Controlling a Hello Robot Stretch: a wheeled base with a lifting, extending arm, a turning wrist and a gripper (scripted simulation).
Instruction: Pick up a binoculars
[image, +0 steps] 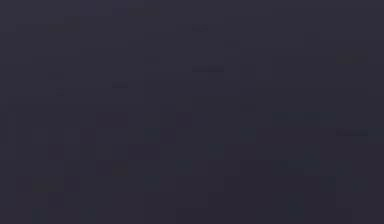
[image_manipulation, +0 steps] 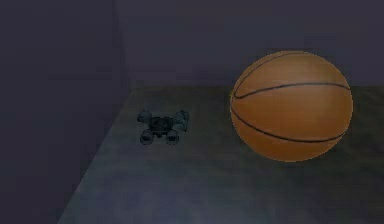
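Two things sit on the grey surface (image_manipulation: 200, 195) in your arm side view: small dark binoculars (image_manipulation: 162, 127) near the wall (image_manipulation: 60, 80), and an orange basketball (image_manipulation: 291, 106) apart to their right. You cannot tell the pincer's state.

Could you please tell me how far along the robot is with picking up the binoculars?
Done: the robot seems to stand beside the grey surface, where the small dark binoculars lie near the wall corner, left of a basketball. In hand: nothing I can tie to a reach. Left: the reach, grasp and lift, since the binoculars rest on the surface, not yet picked up.
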